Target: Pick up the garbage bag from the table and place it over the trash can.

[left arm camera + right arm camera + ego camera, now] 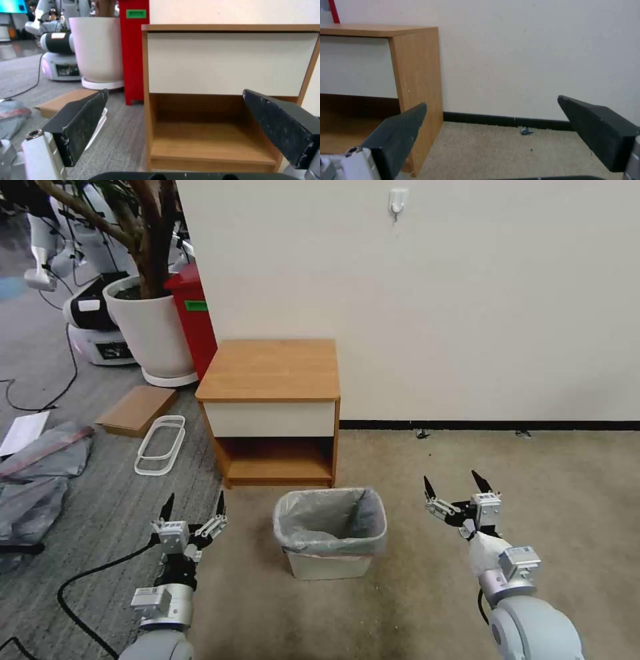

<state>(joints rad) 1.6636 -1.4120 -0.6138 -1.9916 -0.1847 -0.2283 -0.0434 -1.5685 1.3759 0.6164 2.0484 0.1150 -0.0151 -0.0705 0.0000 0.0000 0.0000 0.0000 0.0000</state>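
Note:
The grey translucent garbage bag (313, 513) lines the cream trash can (330, 565), its edge folded over the rim. The can stands on the carpet in front of the wooden table (270, 370), whose top is bare. My left gripper (193, 508) hovers open to the left of the can, nothing between its fingers. To the can's right my right gripper (453, 485) is open and empty too. In the left wrist view the left gripper (175, 97) faces the table (230, 62). The right gripper (491, 105) points past the table's side (416, 82) at the wall.
A big white plant pot (150, 330) and a red bin (197, 317) stand left of the table. Flat grey bags (37, 473), a cardboard piece (137, 409), white frames (160, 443) and cables lie on the floor at left. The wall closes the back.

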